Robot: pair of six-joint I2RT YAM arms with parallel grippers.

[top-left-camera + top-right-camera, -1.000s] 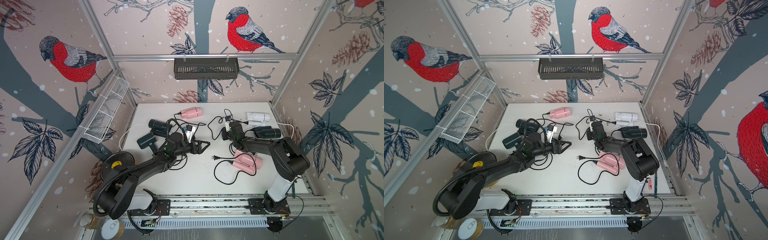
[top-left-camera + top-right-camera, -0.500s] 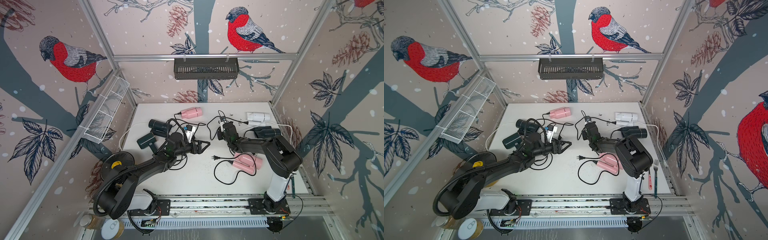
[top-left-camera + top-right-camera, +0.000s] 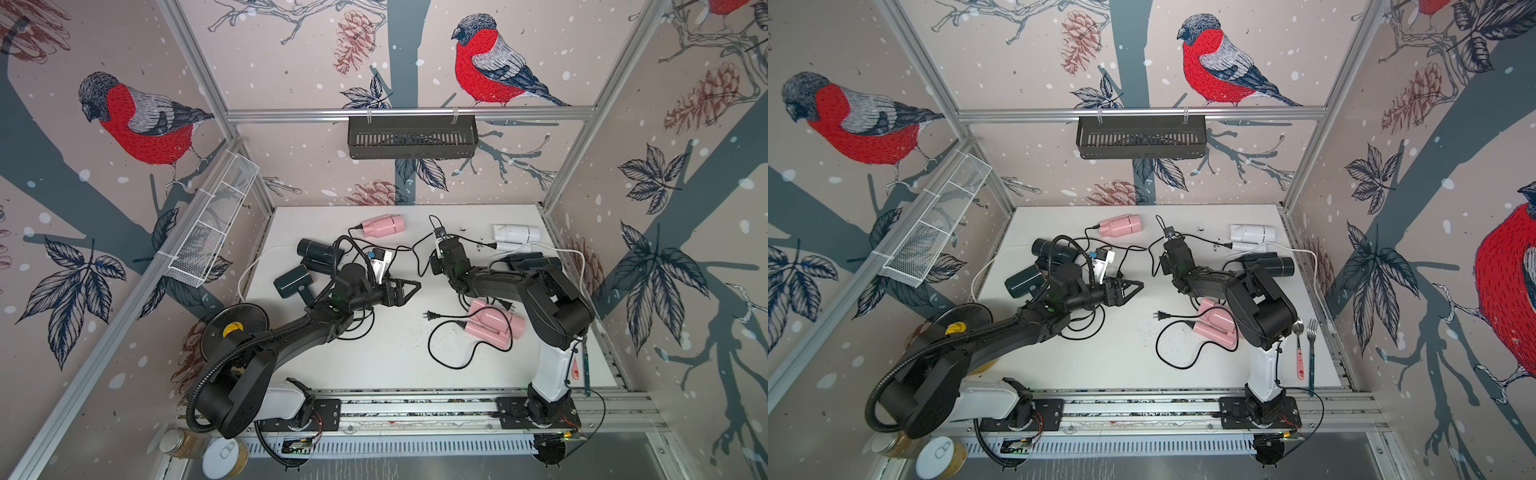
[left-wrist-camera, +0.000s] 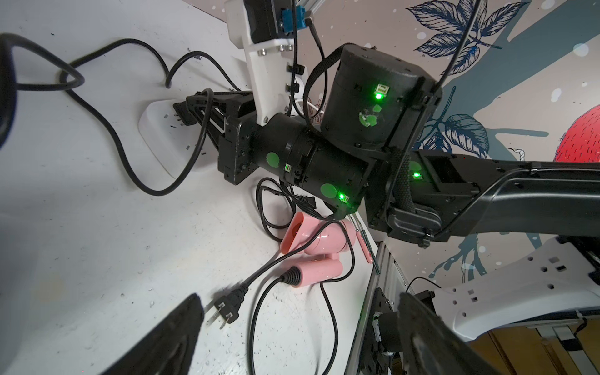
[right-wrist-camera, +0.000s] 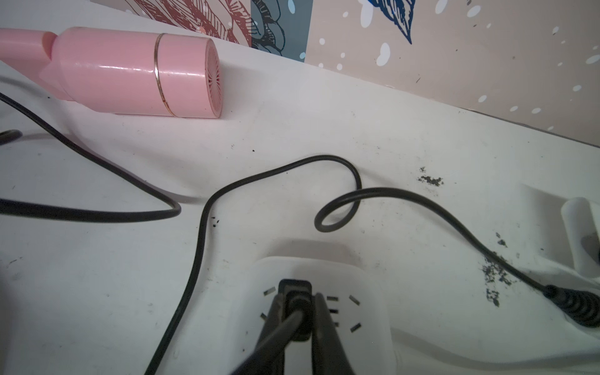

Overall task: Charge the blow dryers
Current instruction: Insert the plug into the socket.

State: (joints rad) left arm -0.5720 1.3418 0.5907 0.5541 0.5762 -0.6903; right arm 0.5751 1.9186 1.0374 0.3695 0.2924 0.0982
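Both top views look from high above the front edge of the table, angled down toward the back wall, and take in almost the same whole tabletop. The left wrist camera rides low over the table's middle, facing its right side. The right wrist camera skims close over the table's back part, facing the back wall. Both wrist views share the white power strip.

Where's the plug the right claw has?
In the right wrist view, pinched in the right claw, the plug is over the white power strip, at back centre of the table between the far pink dryer and the white dryer.
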